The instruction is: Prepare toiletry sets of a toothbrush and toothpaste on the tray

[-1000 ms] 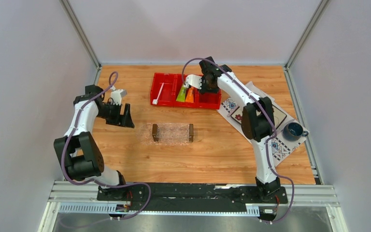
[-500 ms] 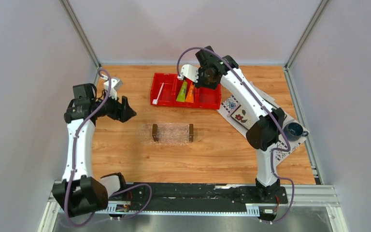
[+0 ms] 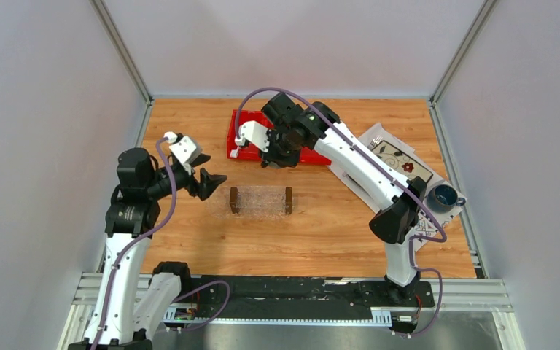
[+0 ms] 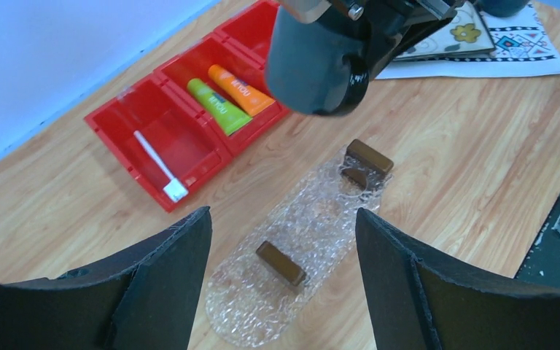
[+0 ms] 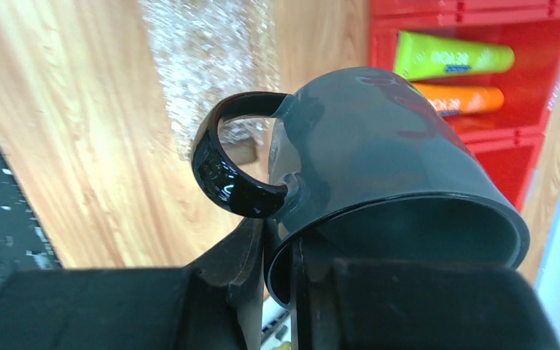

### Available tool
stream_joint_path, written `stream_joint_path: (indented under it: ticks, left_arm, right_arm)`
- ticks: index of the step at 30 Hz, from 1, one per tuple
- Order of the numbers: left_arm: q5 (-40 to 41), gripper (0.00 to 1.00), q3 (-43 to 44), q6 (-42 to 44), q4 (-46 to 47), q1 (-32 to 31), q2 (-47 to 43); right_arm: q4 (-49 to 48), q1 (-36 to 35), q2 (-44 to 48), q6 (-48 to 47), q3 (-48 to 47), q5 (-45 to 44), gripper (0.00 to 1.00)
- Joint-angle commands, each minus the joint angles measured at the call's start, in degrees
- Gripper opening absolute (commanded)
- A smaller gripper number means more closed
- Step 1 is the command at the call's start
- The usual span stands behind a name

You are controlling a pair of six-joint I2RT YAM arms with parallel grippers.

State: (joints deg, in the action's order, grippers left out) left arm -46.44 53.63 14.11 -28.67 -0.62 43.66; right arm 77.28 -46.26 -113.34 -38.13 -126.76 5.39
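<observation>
Right gripper (image 5: pixel 281 240): closed on the wall of a dark grey mug (image 5: pixel 379 138), one finger inside the rim and one outside. We see the mug carried tilted over the near edge of the red bin (image 4: pixel 189 135).
Left gripper (image 4: pixel 283 219): jaws spread wide and holding nothing. It hovers just left of the tray (image 4: pixel 262 313), facing the bin.
Toothbrush (image 4: pixel 157 164) location: leaning on the near rim of the bin's left end compartment, alone, with the bristle head toward the tray.
Toothpaste location: the green tube (image 4: pixel 217 106) and the orange tube (image 4: pixel 240 90) lie side by side, apparently touching, in the middle compartment.
Tray state: on the table between the arms, with nothing on it and a brown handle at each short end.
Toothbrush handling: we judge it light, stiff, thin and smooth. Take it at mid-handle, across its width. A grip near one end may let it pivot.
Toothpaste handling: we judge the tubes light, with soft bodies that yield. Close gently across the fuller part, not the flat tail. The neighbouring tube leaves little finger room.
Caution: the compartment walls limit finger approach to a descent from above.
</observation>
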Motion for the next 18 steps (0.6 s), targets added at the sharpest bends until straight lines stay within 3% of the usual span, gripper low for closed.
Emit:
stream_joint_path:
  ticks: [1,7,18]
  left_arm:
    - [-0.6,0.79,-2.6,-1.4,6.1,-4.3,-2.3]
    - [4.2,0.79,-5.5,0.9,8.2,-9.5,-4.8]
    - [9.1,0.8,-9.9,-2.2,18.4,-13.3,-2.7]
  right_arm:
    - [-2.7,-1.8,3.7,6.1,-2.8,3.5,0.12]
    - [-3.0,-2.9,0.9,10.9,-5.6,3.6,0.11]
    - [-4.3,-3.9,-1.4,15.7,-8.2,6.3,0.11]
